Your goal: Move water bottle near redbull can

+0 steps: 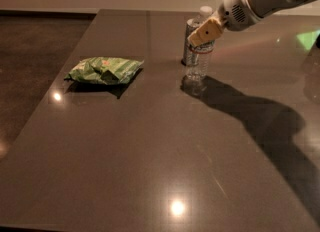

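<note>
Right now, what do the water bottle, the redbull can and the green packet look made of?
The water bottle looks like thin clear plastic: ribbed, with the table showing through. The redbull can is likely metal, given its silvery sheen. The green packet seems crinkled film, plastic or foil, with glossy creases. The gripper sits at the bottle's upper part.
</note>
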You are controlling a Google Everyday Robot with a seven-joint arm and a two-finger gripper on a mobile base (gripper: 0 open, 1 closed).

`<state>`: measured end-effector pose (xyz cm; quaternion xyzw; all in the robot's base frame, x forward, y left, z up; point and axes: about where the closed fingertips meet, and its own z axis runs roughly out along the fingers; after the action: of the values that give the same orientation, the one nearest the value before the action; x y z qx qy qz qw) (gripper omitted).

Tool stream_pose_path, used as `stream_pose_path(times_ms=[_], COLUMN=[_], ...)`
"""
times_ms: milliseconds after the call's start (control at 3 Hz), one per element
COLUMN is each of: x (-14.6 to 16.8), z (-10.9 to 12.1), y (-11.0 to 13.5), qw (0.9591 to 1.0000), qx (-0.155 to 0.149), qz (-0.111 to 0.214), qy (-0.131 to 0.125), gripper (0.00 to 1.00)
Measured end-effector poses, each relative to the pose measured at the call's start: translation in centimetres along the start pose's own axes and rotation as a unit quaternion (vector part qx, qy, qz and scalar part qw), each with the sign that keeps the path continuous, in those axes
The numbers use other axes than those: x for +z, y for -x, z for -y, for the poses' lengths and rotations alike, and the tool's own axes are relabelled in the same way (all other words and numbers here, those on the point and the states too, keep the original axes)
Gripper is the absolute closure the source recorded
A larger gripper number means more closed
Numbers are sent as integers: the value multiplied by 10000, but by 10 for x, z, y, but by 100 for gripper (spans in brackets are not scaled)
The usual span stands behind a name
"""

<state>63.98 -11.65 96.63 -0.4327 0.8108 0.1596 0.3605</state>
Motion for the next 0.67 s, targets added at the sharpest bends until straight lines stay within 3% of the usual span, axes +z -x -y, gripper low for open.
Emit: stream_pose_path(times_ms=[333,667], x=[6,10], z=[10,15], y=[0,-3], qw=[10000,9999], qx=[74,120], qz=[0,-99], qy=[-42,-45], gripper=[86,62])
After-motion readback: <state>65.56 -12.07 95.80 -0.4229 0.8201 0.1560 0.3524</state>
